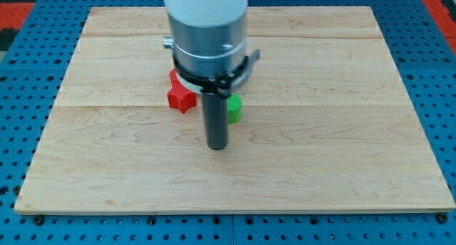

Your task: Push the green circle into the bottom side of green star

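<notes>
A green block shows just to the right of my rod, partly hidden by it; it is the circle. My tip rests on the board just below and left of this green block. A red star-shaped block lies left of the rod, partly hidden by the arm's body. No second green block shows; the arm's wide grey body covers the board's upper middle.
The wooden board sits on a blue pegboard surface. Another red piece peeks out just above the red star, at the arm's edge.
</notes>
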Tool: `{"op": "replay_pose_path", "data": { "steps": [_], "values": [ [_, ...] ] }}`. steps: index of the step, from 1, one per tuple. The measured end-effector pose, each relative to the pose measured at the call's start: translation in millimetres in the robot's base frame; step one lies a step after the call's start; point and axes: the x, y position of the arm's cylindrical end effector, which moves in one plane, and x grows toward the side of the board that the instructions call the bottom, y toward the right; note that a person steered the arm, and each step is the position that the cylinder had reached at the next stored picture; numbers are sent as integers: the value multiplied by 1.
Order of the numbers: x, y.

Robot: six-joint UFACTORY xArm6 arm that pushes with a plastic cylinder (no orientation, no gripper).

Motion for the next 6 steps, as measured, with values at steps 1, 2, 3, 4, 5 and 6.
{"op": "replay_pose_path", "data": {
  "steps": [1, 2, 3, 4, 5, 6],
  "values": [
    [-31, 47],
    [-71, 19],
    [-67, 15],
    [-38, 32],
    [-51, 4],
    [-78, -19]
  ]
}}
